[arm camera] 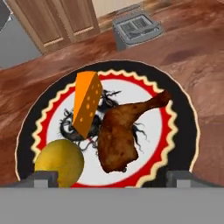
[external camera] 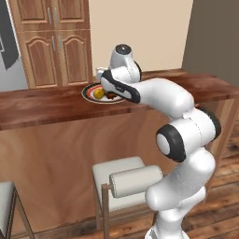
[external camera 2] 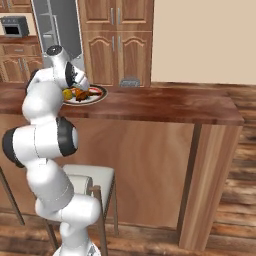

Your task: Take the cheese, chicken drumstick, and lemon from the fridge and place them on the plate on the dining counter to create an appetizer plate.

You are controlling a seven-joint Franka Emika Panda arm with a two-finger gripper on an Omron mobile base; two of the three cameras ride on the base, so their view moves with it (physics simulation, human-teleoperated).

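Drumstick [arm camera: 118, 133], cheese [arm camera: 86, 104], lemon [arm camera: 59, 162] on plate [arm camera: 183, 131] between spread gripper [arm camera: 112, 178] fingers.

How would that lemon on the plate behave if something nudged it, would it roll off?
The lemon looks round and smooth, so a nudge would probably set it rolling. It sits near the plate's dark rim, which looks shallow and may not stop it. The cheese beside it, standing on a flat face, would more likely tip or slide.

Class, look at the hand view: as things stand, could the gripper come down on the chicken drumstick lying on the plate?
Probably yes: the gripper hangs open right above the chicken drumstick on the plate, nothing between them; the cheese sits close beside it.
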